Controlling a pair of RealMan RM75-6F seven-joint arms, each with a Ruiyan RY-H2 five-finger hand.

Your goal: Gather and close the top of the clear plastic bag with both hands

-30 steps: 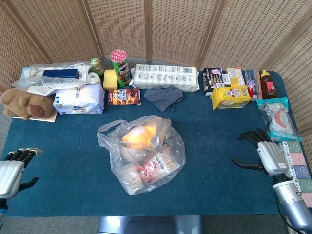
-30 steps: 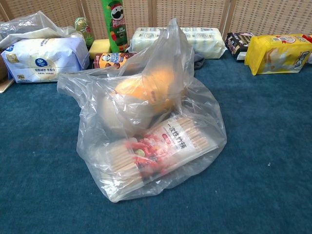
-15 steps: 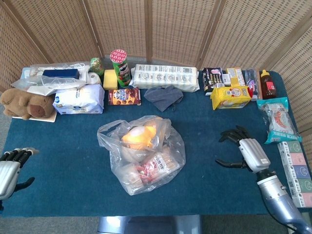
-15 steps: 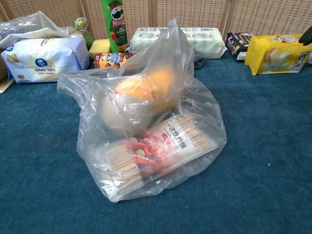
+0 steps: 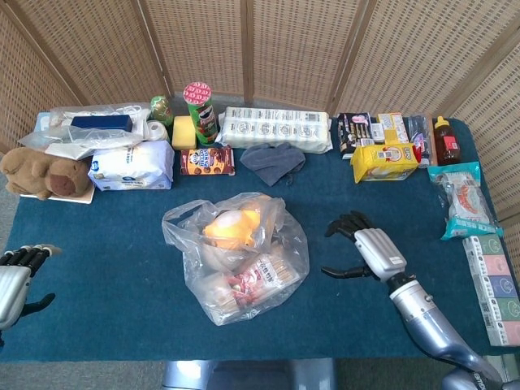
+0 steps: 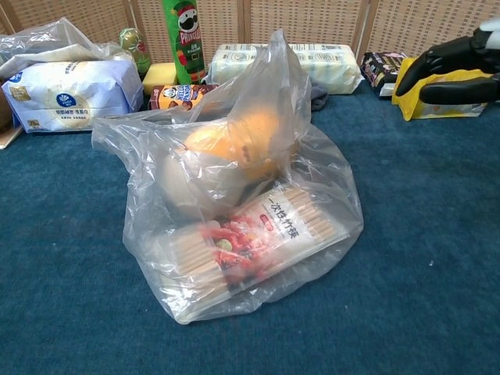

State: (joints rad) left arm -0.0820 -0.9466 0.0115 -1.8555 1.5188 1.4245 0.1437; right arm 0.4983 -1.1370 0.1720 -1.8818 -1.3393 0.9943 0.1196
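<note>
The clear plastic bag lies in the middle of the blue table, its top loose and gaping. Inside it are an orange-yellow item and a pack of wooden sticks. My right hand hovers to the right of the bag, fingers spread, holding nothing and not touching the bag. My left hand sits at the table's left edge, far from the bag, fingers apart and empty; the chest view does not show it.
Along the back stand a Pringles can, a white pack, a grey cloth, a yellow pack, a pack of tissues and a teddy bear. Boxes line the right edge.
My right hand has moved left across the table toward the bag and now enters the chest view at top right. The left hand has barely moved. The bag is unmoved.
</note>
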